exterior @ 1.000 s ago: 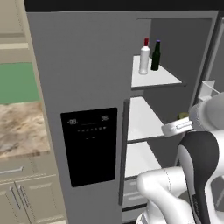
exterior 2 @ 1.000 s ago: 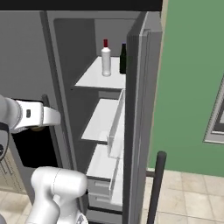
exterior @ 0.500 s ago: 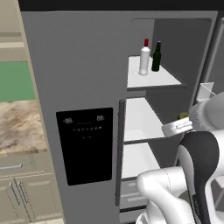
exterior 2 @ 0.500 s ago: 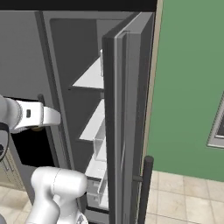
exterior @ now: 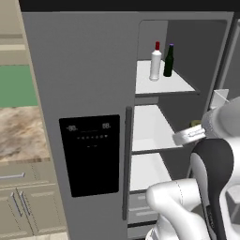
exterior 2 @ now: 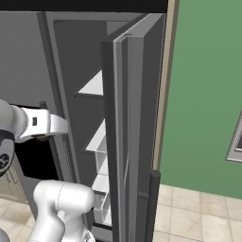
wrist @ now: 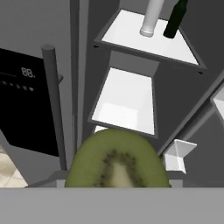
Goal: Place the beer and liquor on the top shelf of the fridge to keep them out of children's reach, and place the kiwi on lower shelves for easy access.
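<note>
On the top shelf (exterior: 161,83) of the fridge (exterior: 84,70), around the middle of its depth: liquor (exterior: 155,62) and beer (exterior: 168,61), upright, side by side, already stowed. Kiwi (wrist: 117,162) close before the gripper, presumably held for the lower shelves (wrist: 127,100); fingers hidden, grip impossible to confirm.

Flat, even rendered light, soft shadows, no glare; edges slightly pixelated.

Top shelf (exterior: 176,86) is carrying the liquor (exterior: 155,62) and the beer (exterior: 168,61), standing side by side, upright. Lower shelves (exterior: 145,133) are sitting beneath it.
</note>
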### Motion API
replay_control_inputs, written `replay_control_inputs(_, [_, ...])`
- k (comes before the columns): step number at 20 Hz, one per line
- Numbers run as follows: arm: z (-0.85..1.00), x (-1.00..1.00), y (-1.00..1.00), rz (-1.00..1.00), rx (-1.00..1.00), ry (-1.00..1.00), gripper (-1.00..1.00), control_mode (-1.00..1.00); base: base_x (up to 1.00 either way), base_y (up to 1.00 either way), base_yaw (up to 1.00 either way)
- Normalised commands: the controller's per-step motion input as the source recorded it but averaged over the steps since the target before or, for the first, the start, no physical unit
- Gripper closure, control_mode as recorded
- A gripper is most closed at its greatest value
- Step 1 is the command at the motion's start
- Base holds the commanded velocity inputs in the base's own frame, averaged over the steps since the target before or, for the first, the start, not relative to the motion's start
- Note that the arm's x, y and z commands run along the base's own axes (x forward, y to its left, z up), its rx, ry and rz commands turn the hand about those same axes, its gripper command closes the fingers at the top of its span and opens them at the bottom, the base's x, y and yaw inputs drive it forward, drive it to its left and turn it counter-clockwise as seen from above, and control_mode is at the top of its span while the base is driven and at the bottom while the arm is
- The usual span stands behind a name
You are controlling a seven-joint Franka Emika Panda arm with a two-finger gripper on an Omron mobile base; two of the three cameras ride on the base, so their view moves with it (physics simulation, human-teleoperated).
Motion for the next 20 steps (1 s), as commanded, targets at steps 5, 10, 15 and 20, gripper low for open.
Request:
replay_control_inputs(5, [-0.34,0.40,-0.01,0.00,0.00,-0.01,1.00,-1.00,0.00,0.00,0.00])
replay_control_inputs(10, [-0.42,0.44,-0.09,0.00,0.00,0.00,1.00,-1.00,0.00,0.00,0.00])
replay_control_inputs(15, [-0.45,0.51,-0.24,0.00,0.00,0.00,1.00,-1.00,0.00,0.00,0.00])
replay_control_inputs(20, [-0.49,0.60,-0.19,0.00,0.00,0.00,1.00,-1.00,0.00,0.00,0.00])
